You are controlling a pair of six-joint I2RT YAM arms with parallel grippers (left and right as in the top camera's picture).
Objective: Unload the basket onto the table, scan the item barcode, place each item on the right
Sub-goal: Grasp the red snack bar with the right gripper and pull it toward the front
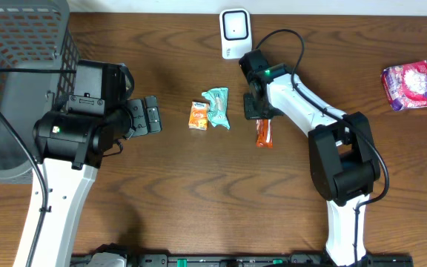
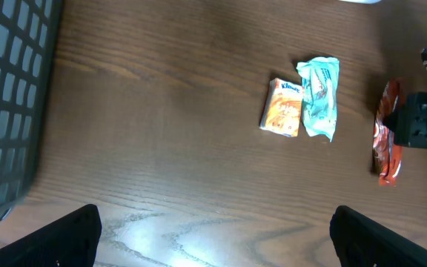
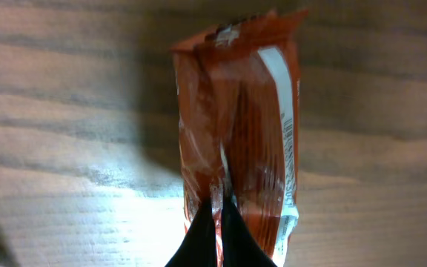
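Fingers first: on the right gripper [image 3: 217, 226], both black fingertips [image 3: 199, 241] pressed together, nipping a thin crease of the red snack wrapper [image 3: 243, 133] at its near end. Otherwise flat on the table [image 1: 199, 193], lengthwise away from the wrist camera, crimped seal at the far end, white stripe of print down one side. On the left gripper [image 2: 221, 241], fingers [image 2: 65, 237] spread wide, one dark tip in each lower corner of the wrist view, only bare wood between. Hovering near the basket side, well apart from the goods.

Surface: dark brown wood veneer with bold wavy grain, filling every view. Strong pale glare on the grain under both wrist cameras; soft shadow on the wood to the left of the wrapper.

From overhead: white scanner [image 1: 233, 30] upright at the far edge, just behind the right wrist. Red wrapper just right of centre, near the scanner, one end under the right gripper. Orange tissue pack [image 1: 198, 116] and teal packet [image 1: 217, 108] side by side, touching, left of the wrapper. Purple-and-pink packet [image 1: 411, 85] alone at the far right. Grey mesh basket [image 1: 21, 44] filling the far left corner, beside the left arm. Dark rail [image 1: 199, 261] along the near edge. Of the room beyond the table, nothing to tell.
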